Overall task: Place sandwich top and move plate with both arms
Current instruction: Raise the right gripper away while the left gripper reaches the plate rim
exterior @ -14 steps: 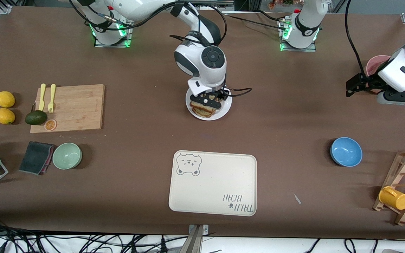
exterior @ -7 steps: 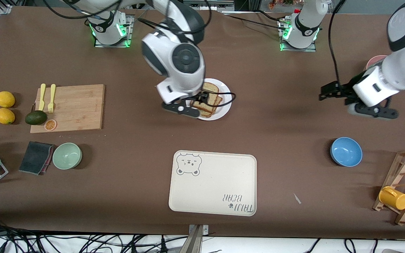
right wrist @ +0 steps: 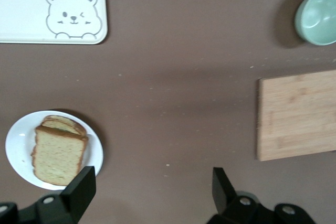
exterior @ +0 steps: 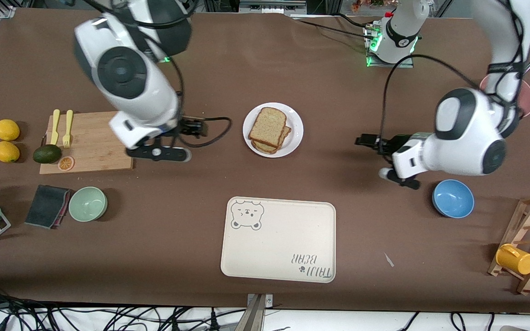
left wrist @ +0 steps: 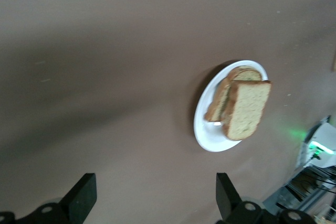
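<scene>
**A:** On the plate [exterior: 296, 131] at mid-table, the sandwich top [exterior: 268, 123] already lies on the stack, skewed a little off the slices beneath. What worries you?

**B:** The lift. The stack sits toward the plate's nine o'clock side in the front view, leaving only a sliver of bare rim there. That is the side the right gripper [exterior: 203, 128] would take. It hangs over bare table at the plate's nine o'clock, fingers apart and empty. If it bites too deep, I'd expect it to nudge the bread.

**A:** And the left gripper [exterior: 365, 139]?

**B:** It is at three o'clock, over bare table, jaws also spread and holding nothing. It has more rim to work with. The main risk is an uneven lift: if one arm rises first, the plate tilts and the loose top slice slides off.

**A:** Is anything in the way?

**B:** Not much. The cream tray [exterior: 278, 239] lies at six o'clock, well apart, with open table between. The cutting board [exterior: 104, 138] is under the right arm and the blue bowl [exterior: 452, 198] sits near the left arm's wrist. Both could be clipped by a low swing.
</scene>
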